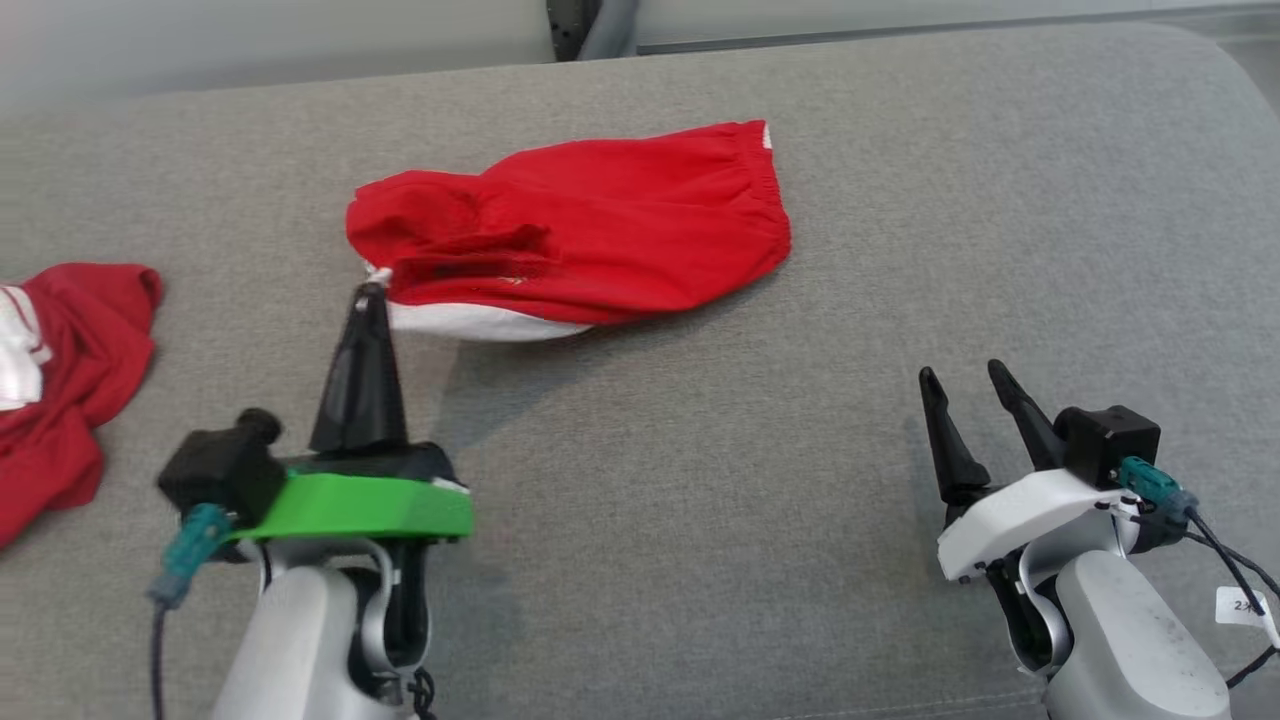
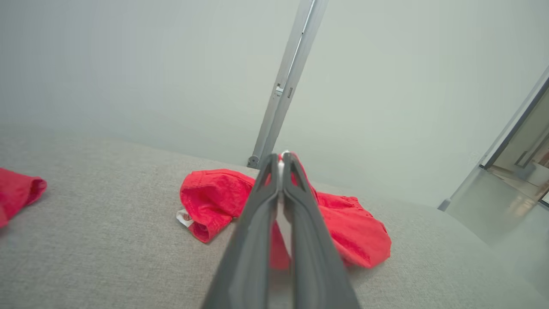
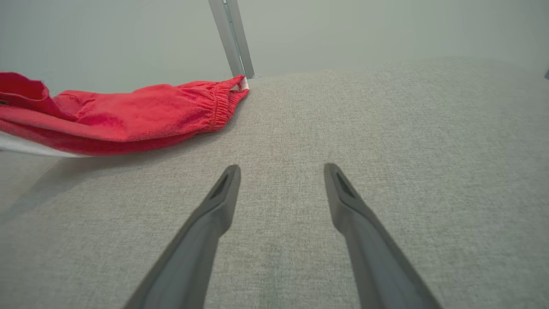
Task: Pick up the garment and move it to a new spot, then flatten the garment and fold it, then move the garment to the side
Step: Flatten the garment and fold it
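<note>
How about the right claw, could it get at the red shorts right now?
Probably yes. The right claw is open and empty, and only bare grey cushion lies between it and the waistband end of the red shorts. The left claw pinches the opposite corner, out of its path.

The garment (image 1: pixel 600 220) in the upper middle is plain bright red, with a white strip along its lower edge. The second garment (image 1: pixel 70 380) at the left edge is the same red with a white patch. The upholstered surface (image 1: pixel 700 500) is light grey, finely woven. The left gripper (image 1: pixel 370 290) has black fingers on a lime-green mount (image 1: pixel 370 505), while the right gripper (image 1: pixel 965 372) has black fingers on a white mount (image 1: pixel 1010 520). The wall (image 2: pixel 128 64) is pale greyish-green.
</note>
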